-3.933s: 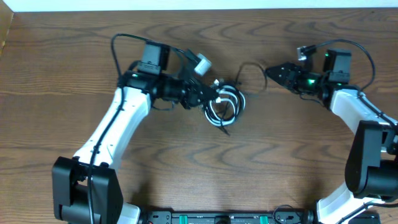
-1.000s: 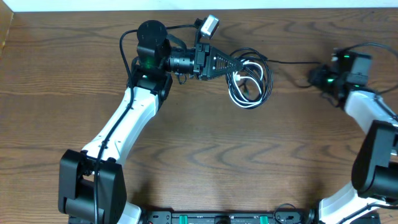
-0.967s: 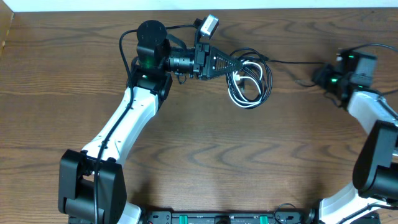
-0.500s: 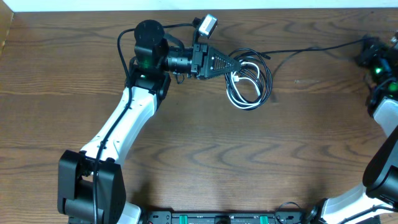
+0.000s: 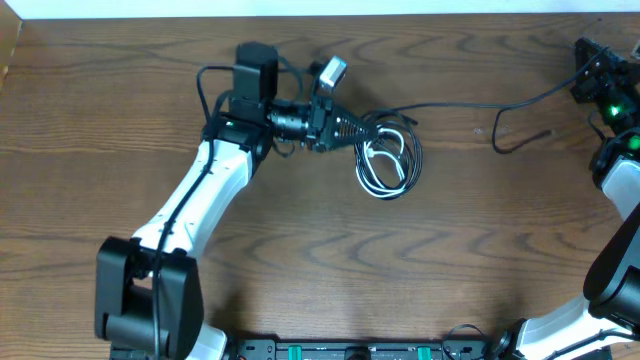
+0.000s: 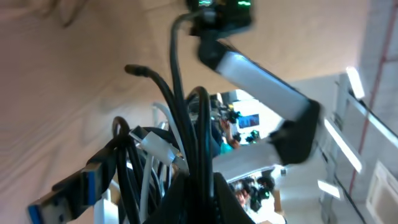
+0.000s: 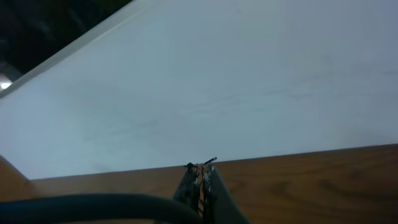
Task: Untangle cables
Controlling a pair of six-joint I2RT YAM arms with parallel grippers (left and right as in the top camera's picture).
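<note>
1 black cord (image 5: pixel 470 104) from bundle (image 5: pixel 413 158) to right gripper (image 7: pixel 200 177)

Left arm (image 5: pixel 205 190): extended forward, wrist turned rightward, left hand (image 5: pixel 365 127) pinched closed.
Right arm (image 5: pixel 620 180): reaching far forward, right hand (image 7: pixel 200 171) closed.

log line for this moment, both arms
left end effector: shut on cable bundle | right end effector: shut on black cord | black cord: runs from cable bundle to far right, not free

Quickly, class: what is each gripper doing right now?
Left gripper: closed, holding the cable bundle.
Right gripper: closed on a black cord leading from the bundle.
</note>
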